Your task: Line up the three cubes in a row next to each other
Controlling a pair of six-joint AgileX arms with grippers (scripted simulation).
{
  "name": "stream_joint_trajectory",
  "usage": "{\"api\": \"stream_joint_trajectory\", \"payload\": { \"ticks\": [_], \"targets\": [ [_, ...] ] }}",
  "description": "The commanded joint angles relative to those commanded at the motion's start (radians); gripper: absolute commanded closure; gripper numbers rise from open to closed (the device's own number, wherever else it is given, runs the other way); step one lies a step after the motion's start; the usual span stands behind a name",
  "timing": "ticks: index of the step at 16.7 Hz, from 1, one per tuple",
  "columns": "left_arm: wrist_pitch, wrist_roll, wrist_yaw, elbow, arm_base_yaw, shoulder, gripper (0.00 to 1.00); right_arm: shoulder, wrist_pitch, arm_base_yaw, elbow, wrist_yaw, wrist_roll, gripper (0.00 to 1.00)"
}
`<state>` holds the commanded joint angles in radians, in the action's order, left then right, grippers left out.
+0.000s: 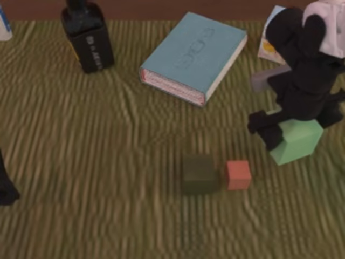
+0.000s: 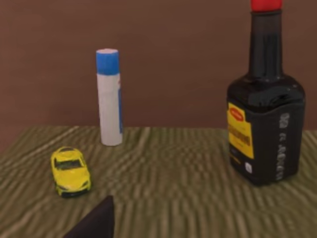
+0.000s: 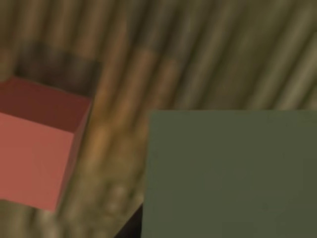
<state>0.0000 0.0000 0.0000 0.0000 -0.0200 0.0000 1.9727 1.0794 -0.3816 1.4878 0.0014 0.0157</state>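
Observation:
The dark olive cube (image 1: 199,174) and the small salmon-red cube (image 1: 238,175) sit side by side near the table's middle, a narrow gap between them. The light green cube (image 1: 299,141) is to their right, turned at an angle. My right gripper (image 1: 291,130) comes down over it from above and is shut on it. In the right wrist view the green cube (image 3: 233,173) fills the near side, with a dark fingertip (image 3: 131,225) against its edge and the red cube (image 3: 39,144) beyond. My left gripper (image 1: 5,191) is parked at the left edge, open, with one finger (image 2: 96,220) showing.
A light blue book (image 1: 194,56) lies at the back centre. A dark sauce bottle (image 1: 86,35) stands back left. A printed carton (image 1: 269,40) is partly hidden behind the right arm. Near the left arm are a white-blue tube (image 2: 109,96) and a yellow toy car (image 2: 70,171).

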Motion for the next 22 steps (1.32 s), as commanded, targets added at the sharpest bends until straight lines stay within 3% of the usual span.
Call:
{"api": "stream_joint_trajectory", "payload": {
  "ticks": [4,8,22],
  "targets": [
    [0.0,0.0,0.0,0.0,0.0,0.0,0.0,0.004,-0.001,0.004,0.0,0.0,0.003,1.0],
    [0.0,0.0,0.0,0.0,0.0,0.0,0.0,0.079,0.057,-0.049,0.108,0.001,0.086,1.0],
    [0.0,0.0,0.0,0.0,0.0,0.0,0.0,0.633,0.52,-0.464,1.146,0.01,0.802,1.0]
  ]
}}
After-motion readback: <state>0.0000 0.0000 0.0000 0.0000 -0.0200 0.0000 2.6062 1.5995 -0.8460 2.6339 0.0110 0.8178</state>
